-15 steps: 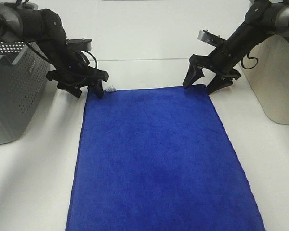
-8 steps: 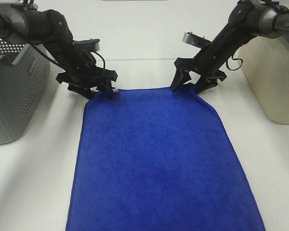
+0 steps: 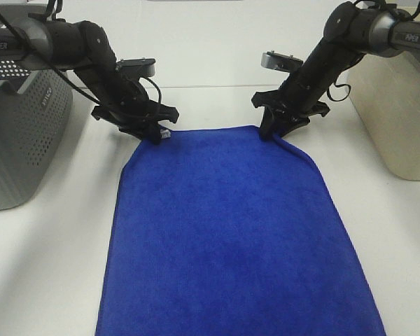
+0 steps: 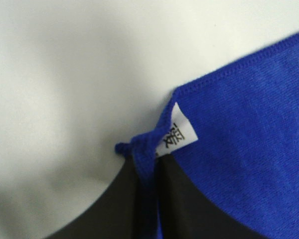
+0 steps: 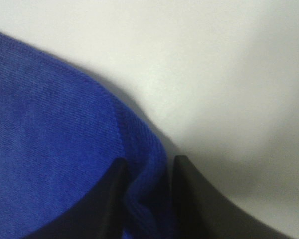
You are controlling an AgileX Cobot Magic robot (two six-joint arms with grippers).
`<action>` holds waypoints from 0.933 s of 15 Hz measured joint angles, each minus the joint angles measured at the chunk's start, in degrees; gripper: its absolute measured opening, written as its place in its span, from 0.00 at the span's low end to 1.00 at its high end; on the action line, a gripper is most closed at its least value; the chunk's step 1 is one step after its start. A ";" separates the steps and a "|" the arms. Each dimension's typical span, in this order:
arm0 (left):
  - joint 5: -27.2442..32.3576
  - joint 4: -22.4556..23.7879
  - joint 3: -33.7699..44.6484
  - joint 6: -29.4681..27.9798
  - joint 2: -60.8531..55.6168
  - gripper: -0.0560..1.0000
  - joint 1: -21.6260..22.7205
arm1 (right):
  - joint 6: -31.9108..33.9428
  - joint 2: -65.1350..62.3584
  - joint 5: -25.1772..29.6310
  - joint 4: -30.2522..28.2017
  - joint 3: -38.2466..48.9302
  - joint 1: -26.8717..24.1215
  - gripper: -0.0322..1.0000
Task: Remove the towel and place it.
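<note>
Exterior high view shows the towel [image 3: 241, 231] spread flat on the white counter [image 3: 49, 266], its long side running toward the camera, its far edge between my two arms. My left gripper [image 3: 156, 133] is down on the far left corner, right by the small whitish tag [image 3: 165, 131]; my right gripper [image 3: 273, 131] is down on the far right corner. A grey basket [image 3: 17, 133] stands to the left of the towel and a beige bin [image 3: 399, 112] to the right, both apart from the cloth.

From my left wrist, the jaws are pressed together on a thin fold of the corner hem, with the tag [image 4: 178, 133] poking out just beside them. From my right wrist, the jaws stand on either side of a bunched ridge of cloth [image 5: 144, 189] and seem to squeeze it, though I can't be sure that pinch is fully tight yet.

I judge this to be the grasping step: both far corners taken, nothing lifted, the towel lying flat. The next move calls for raising both corners together and evenly, keeping them apart so the cloth hangs without twisting, then carrying it to wherever it is to be placed. A slack right pinch could let that corner slip as the weight comes on.
</note>
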 joint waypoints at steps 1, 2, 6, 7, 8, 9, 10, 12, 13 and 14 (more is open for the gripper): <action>-0.46 0.00 0.00 1.78 0.00 0.08 0.00 | 0.00 0.00 0.00 -1.43 -0.69 0.00 0.28; -0.97 0.00 0.00 3.38 0.00 0.05 -0.11 | 0.06 0.11 0.29 -2.58 -1.32 0.00 0.17; -2.41 0.06 -0.52 8.42 0.00 0.05 -0.23 | 0.00 0.57 1.09 -3.90 -4.41 0.00 0.05; -3.21 0.57 -2.18 9.74 0.00 0.05 -0.23 | -0.46 0.63 1.09 -4.30 -6.53 0.00 0.05; -4.07 1.49 -4.01 10.03 0.00 0.05 -0.23 | -1.15 0.63 0.74 -5.04 -8.31 0.00 0.05; -5.16 2.29 -5.84 10.20 0.00 0.05 -0.23 | -1.49 0.63 -0.40 -6.02 -10.66 0.00 0.05; -6.30 3.21 -8.14 10.43 0.00 0.05 -0.23 | -1.83 0.63 -1.95 -6.82 -12.72 0.00 0.05; -10.03 4.98 -11.75 10.49 0.00 0.05 -0.23 | -3.55 0.63 -5.56 -8.25 -16.44 0.00 0.05; -12.20 5.90 -12.72 10.54 0.00 0.05 -0.23 | -4.53 0.63 -7.56 -8.48 -17.76 0.00 0.05; -14.44 6.65 -13.18 10.60 0.00 0.05 -0.23 | -5.27 0.63 -10.26 -8.48 -18.33 0.00 0.05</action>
